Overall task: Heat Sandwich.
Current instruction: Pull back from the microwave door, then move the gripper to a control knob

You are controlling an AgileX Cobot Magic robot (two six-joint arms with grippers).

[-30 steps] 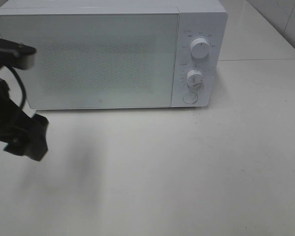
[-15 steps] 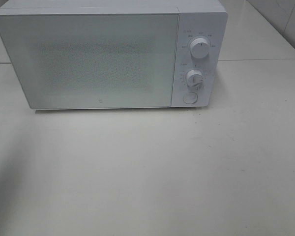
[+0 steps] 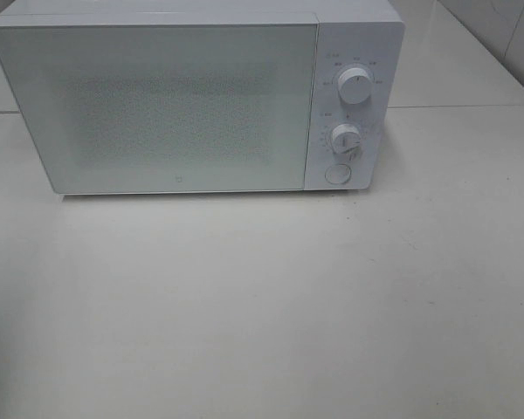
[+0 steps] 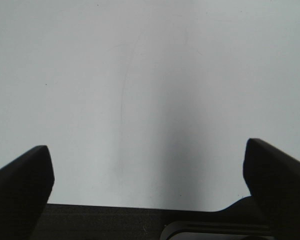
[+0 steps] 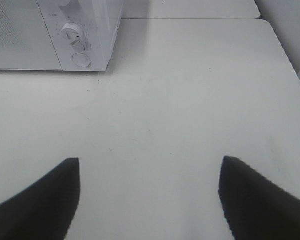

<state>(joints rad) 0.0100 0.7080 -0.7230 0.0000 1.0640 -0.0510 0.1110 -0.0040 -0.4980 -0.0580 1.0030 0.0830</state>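
- The microwave (image 3: 192, 96): a white box standing on the counter (image 3: 262, 305) along its far edge. Seen from the high camera it is nearer the far left corner than the far right one, and its front faces the near edge.
- The door (image 3: 157, 109): shut and flush with the cabinet, covering most of the front. Its frosted panel has a fine dotted pattern and shows nothing of the inside.
- The control panel (image 3: 354, 52): a narrow strip to the right of the door. It carries the upper knob (image 3: 355, 85), the lower knob (image 3: 345, 138) beneath it, and the round button (image 3: 337, 174) lowest of the three.
- The counter: pale and matt, with a wide stretch between the microwave and the near edge. A second pale surface meets its far edge behind the microwave.
- The left tool (image 4: 147, 152): jaws spread to their widest, holding nothing. Its two dark fingers (image 4: 20, 185) frame a plain pale surface marked by a faint curved line; which surface this is cannot be told.
- The right tool (image 5: 150, 161): jaws wide apart, holding nothing. It hangs above the counter and looks toward the far edge, with the control panel ahead on one side and the rounded far right corner on the other.
- The sandwich: it shows in none of the three views, so its place cannot be told.
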